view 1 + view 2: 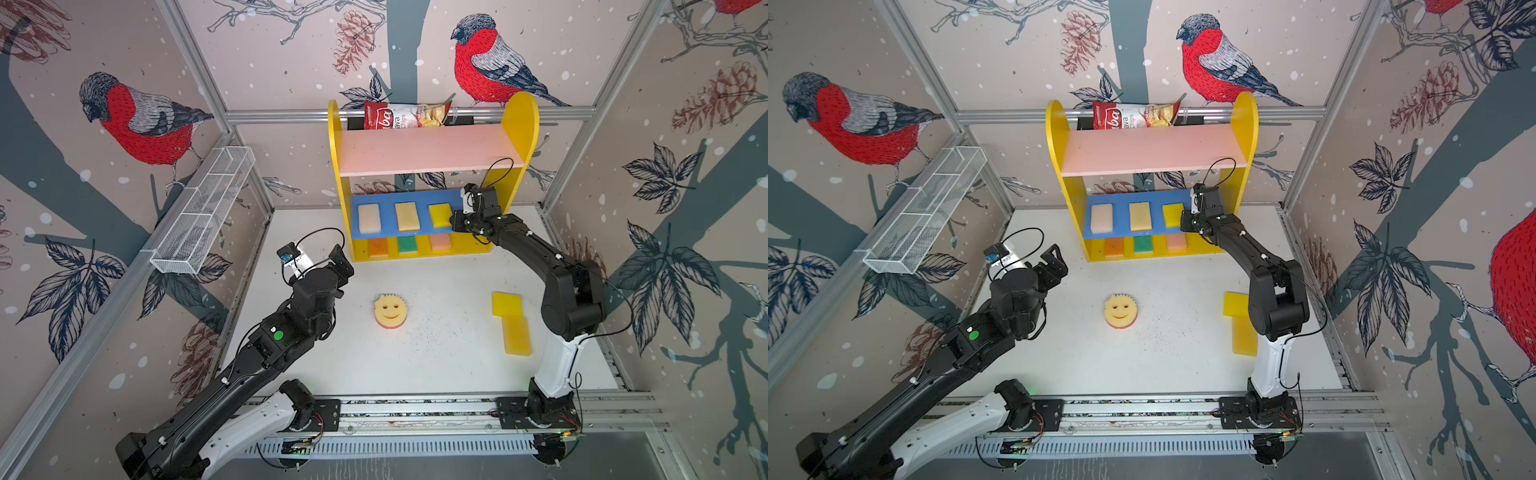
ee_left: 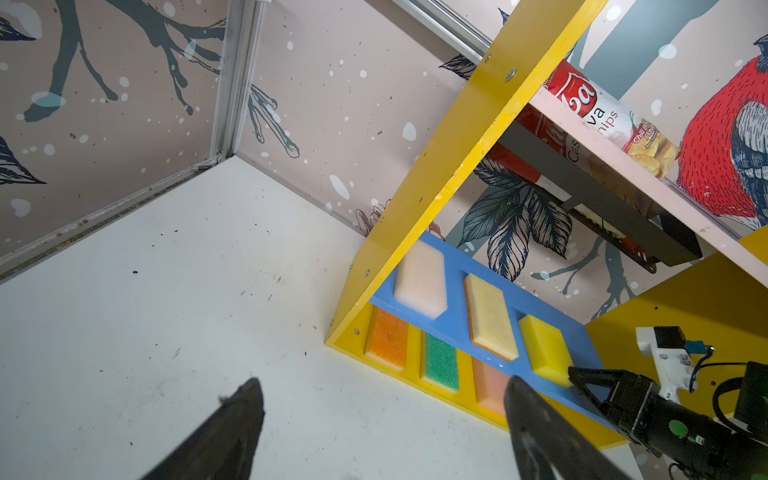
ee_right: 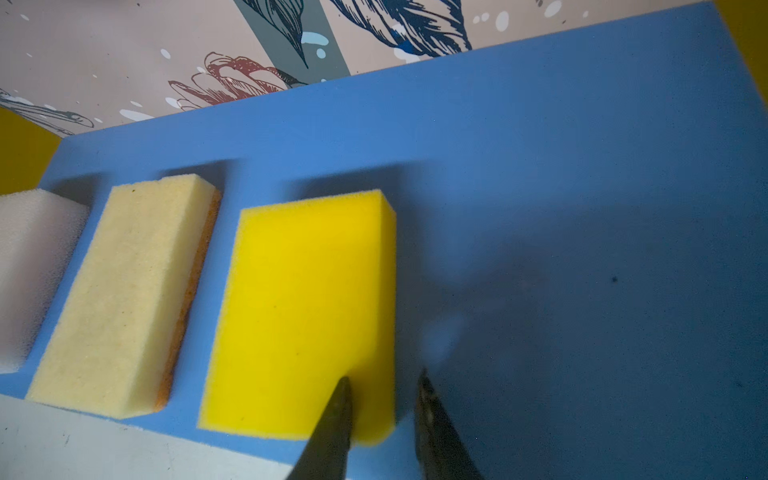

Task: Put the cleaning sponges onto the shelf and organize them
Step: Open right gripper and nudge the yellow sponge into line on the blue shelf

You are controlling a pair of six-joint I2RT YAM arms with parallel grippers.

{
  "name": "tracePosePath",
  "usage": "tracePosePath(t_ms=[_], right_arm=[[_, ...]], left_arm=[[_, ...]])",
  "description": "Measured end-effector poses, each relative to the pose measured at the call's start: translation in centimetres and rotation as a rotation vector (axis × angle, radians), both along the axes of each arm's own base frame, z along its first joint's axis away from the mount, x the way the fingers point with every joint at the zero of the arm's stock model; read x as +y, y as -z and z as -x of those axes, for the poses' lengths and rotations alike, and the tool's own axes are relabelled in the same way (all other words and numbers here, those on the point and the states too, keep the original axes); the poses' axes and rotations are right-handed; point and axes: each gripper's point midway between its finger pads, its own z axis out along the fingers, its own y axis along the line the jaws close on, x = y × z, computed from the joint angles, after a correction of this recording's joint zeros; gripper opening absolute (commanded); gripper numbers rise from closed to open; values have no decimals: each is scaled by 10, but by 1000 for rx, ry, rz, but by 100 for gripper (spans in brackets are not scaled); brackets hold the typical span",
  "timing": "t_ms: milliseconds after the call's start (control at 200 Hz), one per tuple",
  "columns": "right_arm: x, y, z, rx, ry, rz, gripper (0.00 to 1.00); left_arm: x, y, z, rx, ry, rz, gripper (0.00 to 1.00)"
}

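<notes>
Roughly two thirds done by count: six sponges sit on the shelf (image 1: 521,124), three are left on the worktop (image 1: 449,365). Blue middle board (image 1: 388,199) carries a row of three: cream sponge (image 1: 369,218), pale yellow sponge (image 1: 406,216), bright yellow sponge (image 3: 303,311). Yellow base below has orange sponge (image 1: 378,247), green sponge (image 1: 407,244) & salmon sponge (image 1: 440,242), also in a row. Pink upper board (image 1: 428,149) holds nothing; the chips bag (image 1: 405,115) is in a dark holder behind it.

Left to do: smiley sponge (image 1: 390,310) mid-worktop, plus a loose yellow sponge (image 1: 507,304) & a golden-yellow sponge (image 1: 517,336), touching each other beside the right arm. Free room looks to be on the pink board & at the blue board's right end.

Right tool (image 3: 383,375) is at the bright yellow sponge's front corner, right-panel side: one finger over the top face, the other just beside the side edge w/ a sliver of blue showing btw it & the foam. Jaws parted, so it reads as released, nothing carried; sponge lies flat on the board.

Left tool (image 2: 382,432) is spread wide & empty, hanging over the worktop in front of the shelf's left end, well apart from every loose sponge.
</notes>
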Motion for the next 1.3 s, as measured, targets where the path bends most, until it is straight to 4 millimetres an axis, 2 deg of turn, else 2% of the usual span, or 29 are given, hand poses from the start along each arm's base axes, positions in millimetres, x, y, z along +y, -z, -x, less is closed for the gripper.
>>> tracePosePath(t_ms=[705, 956, 996, 1066, 1141, 1211, 1301], right_arm=[[-4, -6, 5, -4, 5, -3, 37], [-3, -21, 2, -31, 5, -13, 38], [-3, -25, 3, -36, 5, -15, 33], [-4, -31, 5, -44, 5, -18, 12], [-2, -36, 8, -47, -2, -31, 2], [2, -34, 13, -35, -9, -46, 0], [11, -22, 22, -4, -39, -47, 0]], left_arm=[[2, 4, 1, 14, -6, 6, 89], [2, 4, 1, 16, -6, 8, 89], [2, 5, 1, 17, -6, 7, 89], [2, 6, 1, 21, -5, 4, 89], [2, 7, 1, 25, -5, 3, 89], [2, 10, 1, 32, -5, -3, 89], [2, 12, 1, 40, -3, -8, 89]])
